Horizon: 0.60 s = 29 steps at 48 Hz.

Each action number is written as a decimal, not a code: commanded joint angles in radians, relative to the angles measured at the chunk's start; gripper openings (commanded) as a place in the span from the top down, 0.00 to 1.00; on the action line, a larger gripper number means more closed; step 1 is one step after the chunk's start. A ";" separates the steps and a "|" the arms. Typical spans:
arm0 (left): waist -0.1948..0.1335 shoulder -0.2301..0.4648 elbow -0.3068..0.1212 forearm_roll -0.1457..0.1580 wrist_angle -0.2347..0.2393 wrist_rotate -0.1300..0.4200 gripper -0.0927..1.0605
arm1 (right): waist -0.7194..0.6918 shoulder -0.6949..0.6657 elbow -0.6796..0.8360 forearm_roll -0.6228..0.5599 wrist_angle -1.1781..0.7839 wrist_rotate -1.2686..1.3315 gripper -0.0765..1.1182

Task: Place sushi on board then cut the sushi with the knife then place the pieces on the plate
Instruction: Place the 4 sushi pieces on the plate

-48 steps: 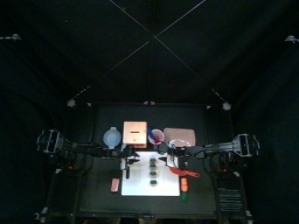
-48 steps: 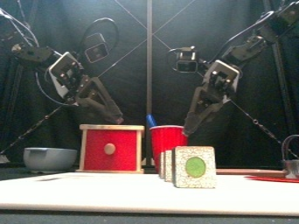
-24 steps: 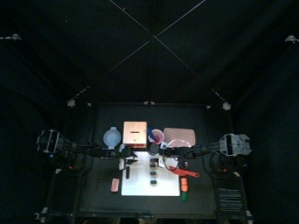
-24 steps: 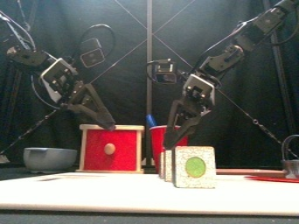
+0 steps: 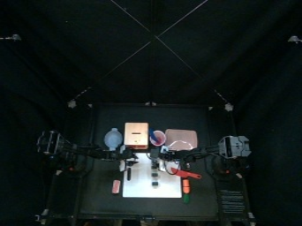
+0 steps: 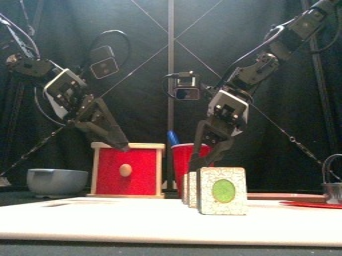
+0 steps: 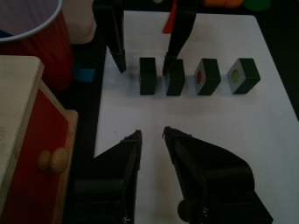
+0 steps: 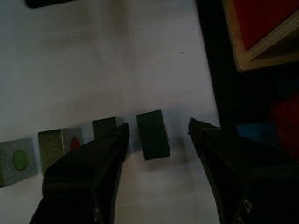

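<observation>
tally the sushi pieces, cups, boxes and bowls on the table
sushi pieces: 4
cup: 1
box: 1
bowl: 1
total: 7
</observation>
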 commanded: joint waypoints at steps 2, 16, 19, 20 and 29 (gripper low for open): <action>0.002 -0.005 -0.011 -0.009 -0.005 0.000 0.32 | -0.005 0.000 -0.029 -0.006 -0.003 -0.003 0.20; 0.003 -0.002 -0.008 -0.023 -0.005 0.000 0.32 | -0.002 0.025 -0.032 -0.018 0.018 0.000 0.37; 0.003 -0.002 -0.008 -0.023 -0.005 0.000 0.32 | -0.002 0.014 -0.031 -0.015 0.025 0.000 0.41; 0.003 -0.002 -0.008 -0.025 -0.005 0.000 0.32 | -0.003 0.009 -0.029 -0.014 0.028 0.000 0.41; 0.003 0.002 -0.008 -0.032 -0.005 0.000 0.32 | -0.009 -0.087 0.005 -0.008 0.071 0.002 0.41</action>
